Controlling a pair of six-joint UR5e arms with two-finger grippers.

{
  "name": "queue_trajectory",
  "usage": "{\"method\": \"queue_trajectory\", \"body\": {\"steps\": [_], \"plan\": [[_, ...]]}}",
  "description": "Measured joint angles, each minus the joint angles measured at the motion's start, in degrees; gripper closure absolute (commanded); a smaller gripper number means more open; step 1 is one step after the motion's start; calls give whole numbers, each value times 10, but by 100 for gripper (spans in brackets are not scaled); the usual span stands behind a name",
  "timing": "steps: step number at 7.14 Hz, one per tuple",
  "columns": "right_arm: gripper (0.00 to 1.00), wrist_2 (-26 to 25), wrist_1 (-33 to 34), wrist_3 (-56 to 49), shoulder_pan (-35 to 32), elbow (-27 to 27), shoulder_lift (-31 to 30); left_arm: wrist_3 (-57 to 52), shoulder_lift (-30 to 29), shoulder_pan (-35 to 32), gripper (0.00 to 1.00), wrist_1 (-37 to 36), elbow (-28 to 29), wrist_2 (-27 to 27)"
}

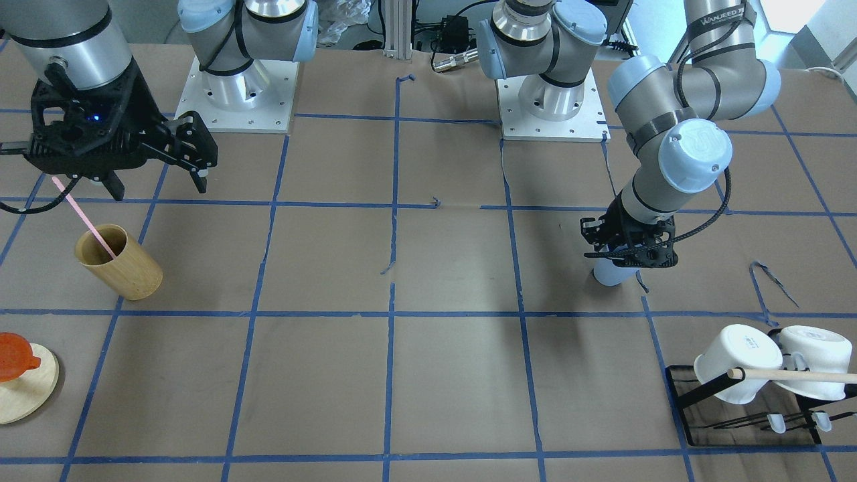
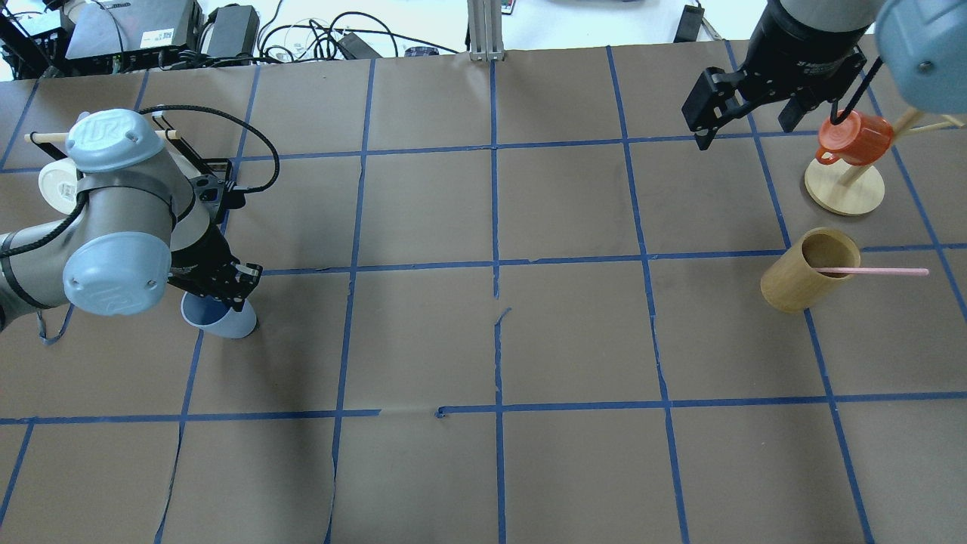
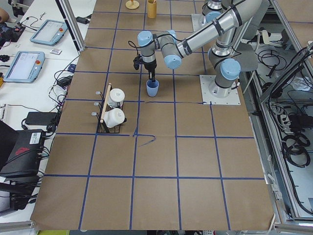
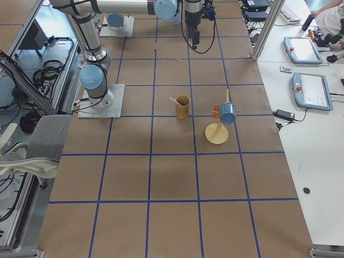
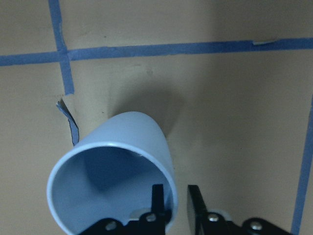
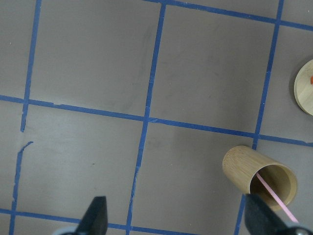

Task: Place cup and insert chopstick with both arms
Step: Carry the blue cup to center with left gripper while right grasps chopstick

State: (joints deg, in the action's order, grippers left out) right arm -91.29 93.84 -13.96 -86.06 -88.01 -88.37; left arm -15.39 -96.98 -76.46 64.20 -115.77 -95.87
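Observation:
The light-blue cup (image 5: 112, 166) stands on the brown table on my left side; it also shows in the overhead view (image 2: 223, 321) and the front view (image 1: 609, 273). My left gripper (image 5: 175, 205) is shut on its rim, one finger inside and one outside. The pink chopstick (image 2: 876, 271) leans inside a tan wooden cylinder cup (image 2: 793, 283) on my right side. My right gripper (image 2: 744, 128) is open and empty, held high above the table beyond the wooden cup; in its wrist view the chopstick (image 6: 274, 198) is at lower right.
A black rack with two white mugs (image 1: 736, 365) and a tan wooden rod (image 1: 797, 376) stands near the left arm. An orange mug (image 2: 854, 140) hangs on a wooden stand (image 2: 844, 193) near the right gripper. Blue tape lines grid the table.

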Motion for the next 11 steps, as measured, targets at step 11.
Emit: {"method": "queue_trajectory", "body": {"steps": [11], "plan": [[15,-23,182,-360,270,-268,-43,504,-67,-393,100,101,151,115]]}}
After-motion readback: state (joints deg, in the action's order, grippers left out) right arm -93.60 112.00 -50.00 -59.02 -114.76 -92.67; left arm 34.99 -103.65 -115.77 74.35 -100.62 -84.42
